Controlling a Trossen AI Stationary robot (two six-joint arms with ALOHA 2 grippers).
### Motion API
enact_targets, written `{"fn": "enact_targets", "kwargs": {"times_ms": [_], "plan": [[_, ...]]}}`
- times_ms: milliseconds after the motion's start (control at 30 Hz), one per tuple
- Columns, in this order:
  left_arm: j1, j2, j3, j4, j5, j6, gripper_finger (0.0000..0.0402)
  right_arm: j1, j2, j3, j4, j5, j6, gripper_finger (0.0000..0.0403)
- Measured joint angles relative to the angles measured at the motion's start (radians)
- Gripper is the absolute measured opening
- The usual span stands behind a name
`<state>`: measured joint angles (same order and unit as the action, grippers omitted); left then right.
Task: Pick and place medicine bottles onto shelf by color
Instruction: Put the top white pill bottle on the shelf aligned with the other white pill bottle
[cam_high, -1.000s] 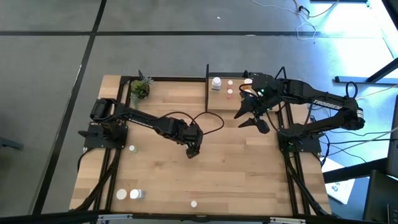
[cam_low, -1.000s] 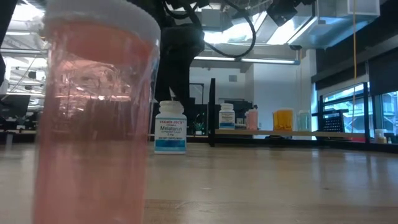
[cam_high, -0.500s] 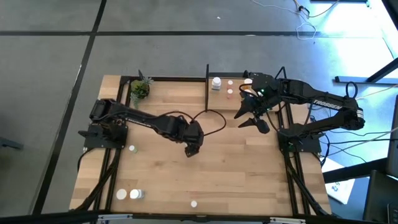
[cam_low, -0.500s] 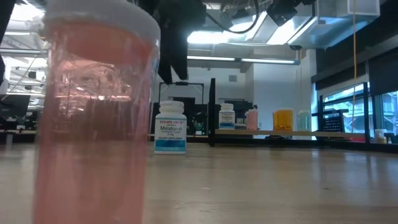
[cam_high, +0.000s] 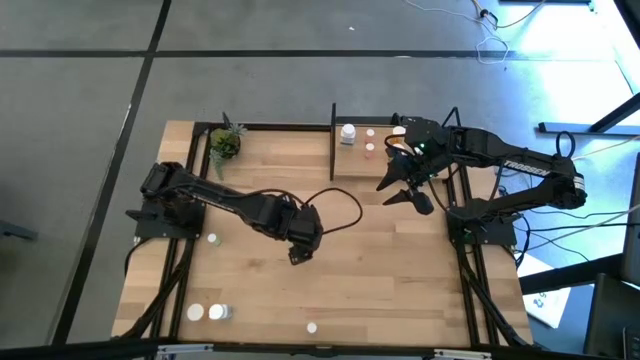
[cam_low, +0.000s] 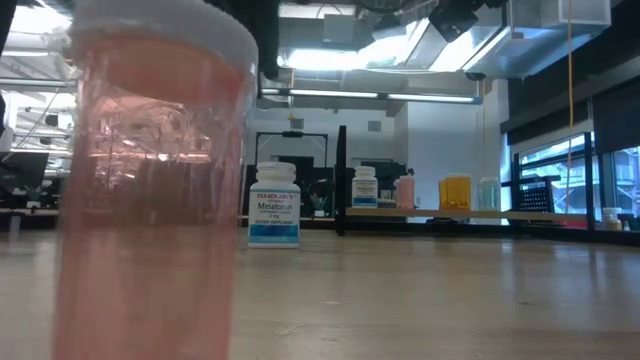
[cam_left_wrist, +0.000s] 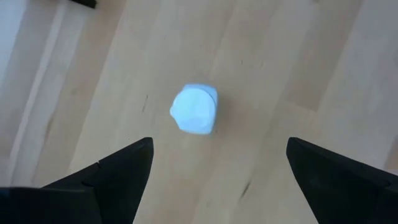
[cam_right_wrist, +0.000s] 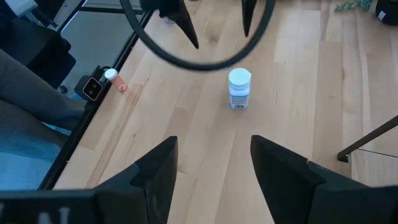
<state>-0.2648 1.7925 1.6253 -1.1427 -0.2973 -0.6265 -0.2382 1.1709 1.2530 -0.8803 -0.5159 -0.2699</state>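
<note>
A white medicine bottle (cam_left_wrist: 194, 110) with a blue label (cam_low: 274, 205) stands upright on the table's middle. My left gripper (cam_left_wrist: 219, 142) hangs open above it, fingers pointing down on either side, well clear of the cap; in the high view the gripper (cam_high: 297, 250) hides the bottle. The right wrist view shows the bottle (cam_right_wrist: 239, 88) below those fingers. My right gripper (cam_high: 402, 190) waits open in the air by the shelf (cam_high: 350, 160). On the shelf (cam_low: 470, 213) stand white, pink and orange bottles. A pink bottle (cam_low: 150, 190) stands at the near edge.
A small potted plant (cam_high: 225, 145) sits at the far left corner. Loose white-capped bottles stand near the left edge (cam_high: 212, 239) and in the near left corner (cam_high: 207, 312). The shelf's black upright post (cam_high: 333, 140) rises left of its bottles. A black cable loops over the table's middle (cam_high: 345, 205).
My left gripper has risen from just above the white bottle and drifted toward the table's near-left, its fingers leaving the top of the low view. The bottle stays upright where it was.
</note>
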Motion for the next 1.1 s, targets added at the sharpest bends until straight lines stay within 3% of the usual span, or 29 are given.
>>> {"fn": "enact_targets", "kwargs": {"times_ms": [567,1100], "plan": [[-0.116,-0.194,0.000,-0.103,-0.047,-0.300,0.0363,0.000,0.000,0.000,0.000,0.000,0.000,0.0205],[-0.282,-0.349,-0.001,-0.220,-0.302,-0.415,0.0363,0.001,0.000,0.000,0.054,-0.005,0.044,0.0205]]}}
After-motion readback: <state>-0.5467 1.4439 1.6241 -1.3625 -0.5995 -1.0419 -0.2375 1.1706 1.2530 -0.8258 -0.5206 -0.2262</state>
